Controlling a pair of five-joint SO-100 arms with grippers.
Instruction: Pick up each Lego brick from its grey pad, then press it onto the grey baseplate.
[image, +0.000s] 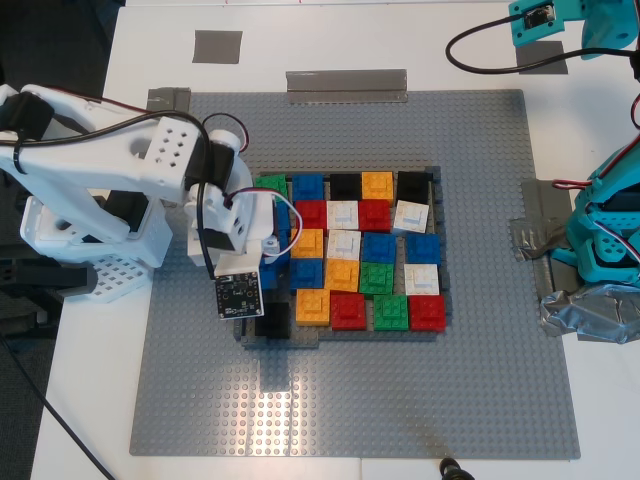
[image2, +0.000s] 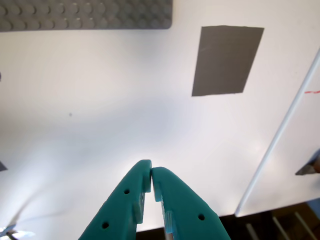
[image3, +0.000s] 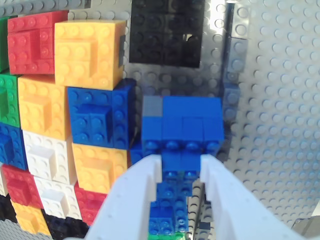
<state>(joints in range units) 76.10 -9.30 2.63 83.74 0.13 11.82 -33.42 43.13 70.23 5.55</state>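
Note:
Many Lego bricks (image: 360, 250) in blue, red, green, orange, white and black sit packed inside a low dark frame on the grey baseplate (image: 350, 400). My second gripper (image3: 181, 170), white, stands over the packed bricks' side nearest the exterior view's left (image: 255, 255). It is shut on a blue brick (image3: 182, 127) resting among the others. My first gripper (image2: 151, 172), teal, is shut with nothing in it. It hangs over the white table near a grey pad (image2: 227, 60) and a corner of the baseplate (image2: 85, 15).
A second grey pad (image: 217, 45) lies at the exterior view's top left. A light grey strip (image: 347, 85) borders the baseplate's far edge. Teal arm parts (image: 605, 230) and a silver tape wad (image: 585, 315) stand at the exterior view's right. A black brick (image3: 165, 32) lies in front of the blue one.

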